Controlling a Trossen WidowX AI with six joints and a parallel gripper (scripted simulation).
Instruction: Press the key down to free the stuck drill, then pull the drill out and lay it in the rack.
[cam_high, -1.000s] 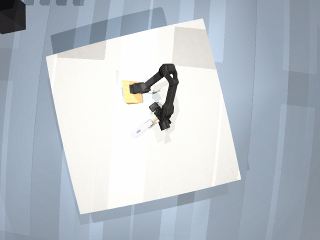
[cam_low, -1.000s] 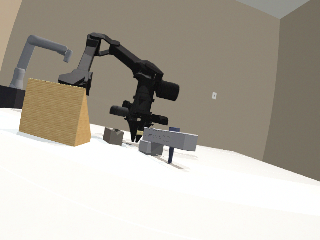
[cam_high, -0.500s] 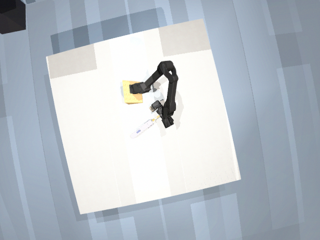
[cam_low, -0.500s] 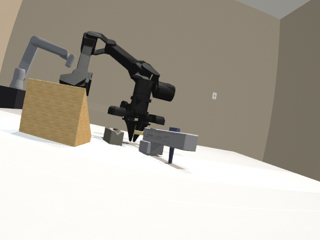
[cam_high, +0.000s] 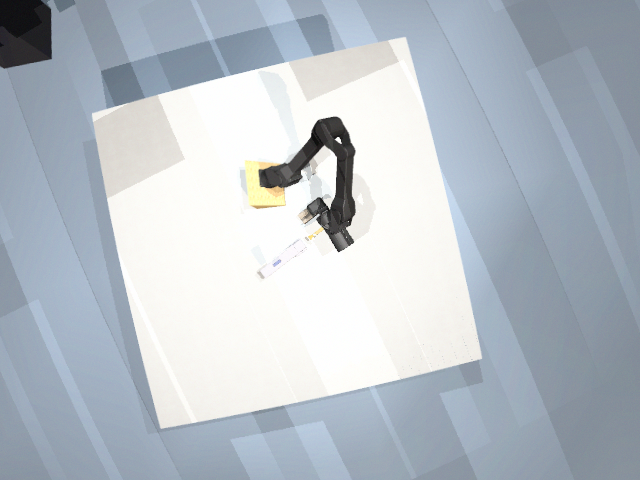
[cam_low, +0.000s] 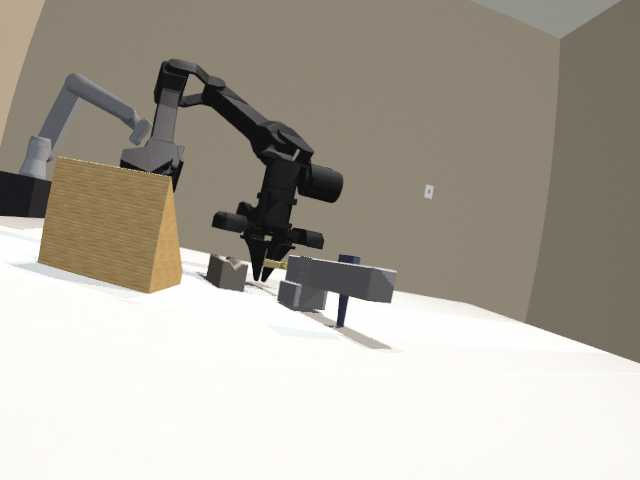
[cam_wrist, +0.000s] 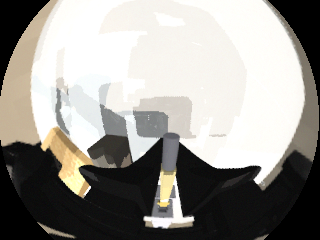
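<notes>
My gripper (cam_low: 261, 277) (cam_wrist: 167, 140) is shut on the drill (cam_high: 314, 234) (cam_low: 276, 264) (cam_wrist: 167, 185), a yellow piece with a grey cylindrical end that pokes up past the fingertips in the wrist view. The drill's other end points at the mouth of the long grey sleeve (cam_high: 292, 252) (cam_low: 330, 277); I cannot tell whether it is still inside. The dark blue key (cam_high: 277, 262) (cam_low: 349, 259) passes down through the sleeve, its head just above the sleeve and its thin end low near the table. The rack (cam_high: 305, 216) (cam_low: 225, 273) (cam_wrist: 111, 150), a dark block with a V notch, stands beside the gripper.
A small grey block (cam_low: 303, 297) supports the sleeve. A tall wooden wedge (cam_high: 266, 198) (cam_low: 105, 222) (cam_wrist: 69, 162) stands beside the arm's base, beyond the rack. A grey second arm (cam_low: 93, 95) is in the background. All task objects stand on the white table (cam_high: 217, 335) (cam_low: 258, 403).
</notes>
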